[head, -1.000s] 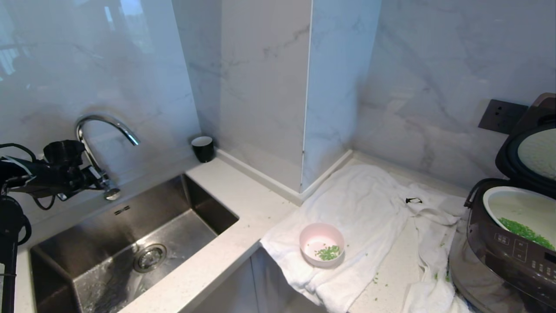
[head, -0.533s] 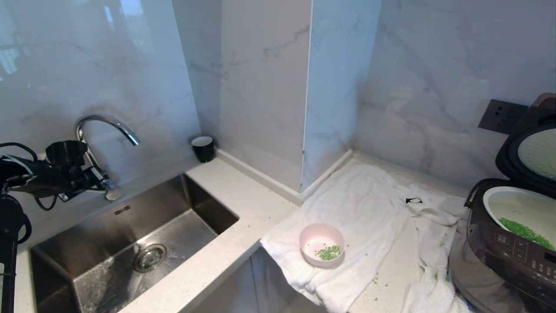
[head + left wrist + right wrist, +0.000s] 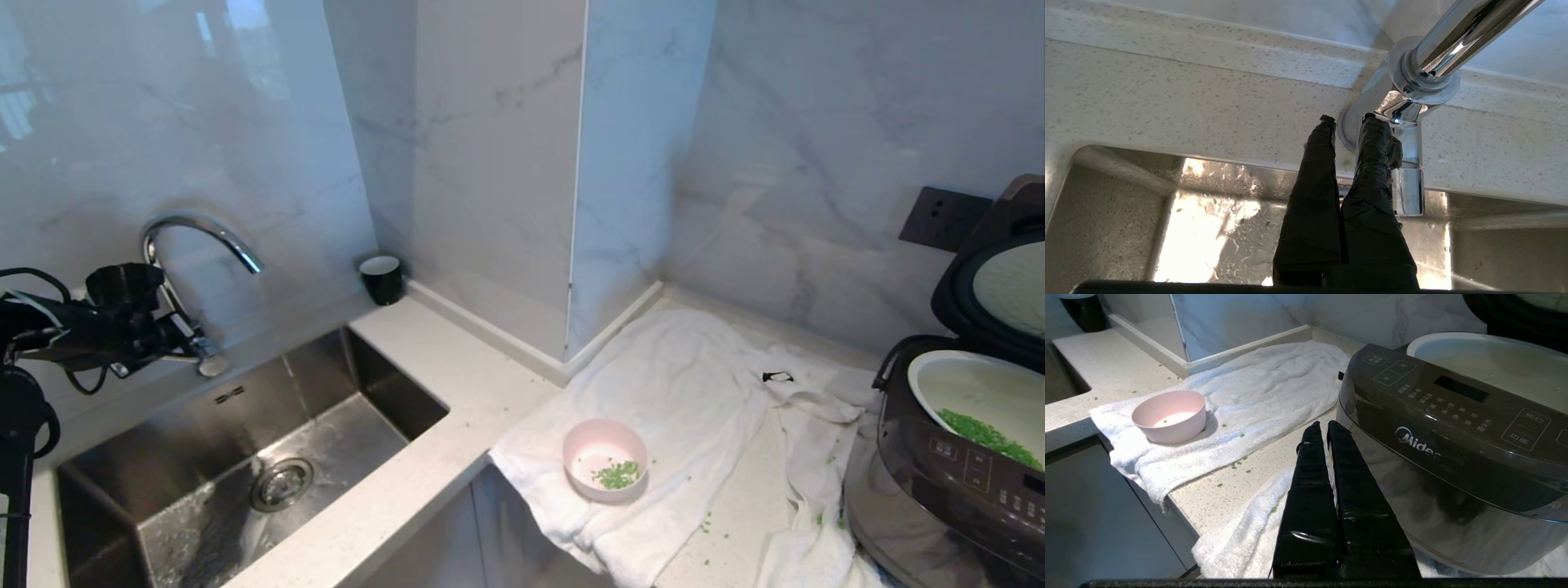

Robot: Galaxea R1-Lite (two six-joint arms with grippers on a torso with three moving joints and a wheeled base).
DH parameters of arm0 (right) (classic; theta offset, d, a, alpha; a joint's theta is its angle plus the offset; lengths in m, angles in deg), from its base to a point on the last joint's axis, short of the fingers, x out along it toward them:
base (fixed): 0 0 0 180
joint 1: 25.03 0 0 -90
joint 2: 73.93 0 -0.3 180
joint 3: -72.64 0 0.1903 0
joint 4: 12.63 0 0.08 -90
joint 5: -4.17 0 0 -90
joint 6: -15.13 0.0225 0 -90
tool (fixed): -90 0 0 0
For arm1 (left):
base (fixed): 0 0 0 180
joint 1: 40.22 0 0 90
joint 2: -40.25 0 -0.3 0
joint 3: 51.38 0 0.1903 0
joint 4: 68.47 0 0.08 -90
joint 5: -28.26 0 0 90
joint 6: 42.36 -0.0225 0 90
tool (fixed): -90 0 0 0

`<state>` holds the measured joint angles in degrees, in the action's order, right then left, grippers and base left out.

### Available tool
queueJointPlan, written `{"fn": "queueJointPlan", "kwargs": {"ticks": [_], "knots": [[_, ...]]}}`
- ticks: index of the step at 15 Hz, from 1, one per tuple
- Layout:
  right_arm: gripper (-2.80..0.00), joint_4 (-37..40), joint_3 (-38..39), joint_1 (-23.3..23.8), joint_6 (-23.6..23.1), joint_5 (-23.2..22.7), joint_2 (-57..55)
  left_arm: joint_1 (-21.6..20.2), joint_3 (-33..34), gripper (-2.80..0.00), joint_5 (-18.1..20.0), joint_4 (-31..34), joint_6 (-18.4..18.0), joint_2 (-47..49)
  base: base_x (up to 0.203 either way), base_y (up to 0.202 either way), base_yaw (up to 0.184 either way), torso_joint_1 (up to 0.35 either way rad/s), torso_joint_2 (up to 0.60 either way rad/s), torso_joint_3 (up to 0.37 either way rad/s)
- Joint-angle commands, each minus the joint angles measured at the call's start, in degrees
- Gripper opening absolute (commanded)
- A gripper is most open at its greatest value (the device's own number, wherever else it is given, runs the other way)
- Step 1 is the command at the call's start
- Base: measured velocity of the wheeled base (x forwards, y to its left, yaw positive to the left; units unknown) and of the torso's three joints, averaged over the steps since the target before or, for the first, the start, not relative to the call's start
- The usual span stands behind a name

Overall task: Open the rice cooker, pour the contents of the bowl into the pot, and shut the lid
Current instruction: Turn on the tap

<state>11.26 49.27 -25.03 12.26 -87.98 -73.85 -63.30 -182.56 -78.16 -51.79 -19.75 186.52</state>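
Reaching over the sink (image 3: pixel 245 457), the left gripper (image 3: pixel 1349 122) sits at the base of the tap (image 3: pixel 1412 98), its fingers (image 3: pixel 1314 171) drawn narrow with only a slim gap at the tips, holding nothing. A black cup (image 3: pixel 381 279) stands in the corner of the bench (image 3: pixel 441 359). The pink bowl (image 3: pixel 605 469) rests on the white towel (image 3: pixel 694 384), a few green bits inside. Far right, the rice cooker (image 3: pixel 947 482) has its lid (image 3: pixel 992 286) raised; green pieces lie in the pot (image 3: pixel 971 388). The right gripper (image 3: pixel 1322 428) hangs before the cooker, fingers (image 3: pixel 1310 469) pressed together, empty.
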Motion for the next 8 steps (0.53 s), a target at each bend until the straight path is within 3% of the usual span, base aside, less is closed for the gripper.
{"fn": "queueJointPlan", "kwargs": {"ticks": [1,8], "knots": [[-2.8,0.0,0.0,0.0,-0.04,-0.05,-0.07,-0.58,-0.74,-2.8,-0.19,-0.16,0.15,0.27,0.0,0.0,0.0,0.0,0.0,0.0],[-2.8,0.0,0.0,0.0,-0.04,-0.05,-0.07,-4.63,-0.78,-2.8,0.25,-0.01,1.26,-4.77,0.0,0.0,0.0,0.0,0.0,0.0]]}}
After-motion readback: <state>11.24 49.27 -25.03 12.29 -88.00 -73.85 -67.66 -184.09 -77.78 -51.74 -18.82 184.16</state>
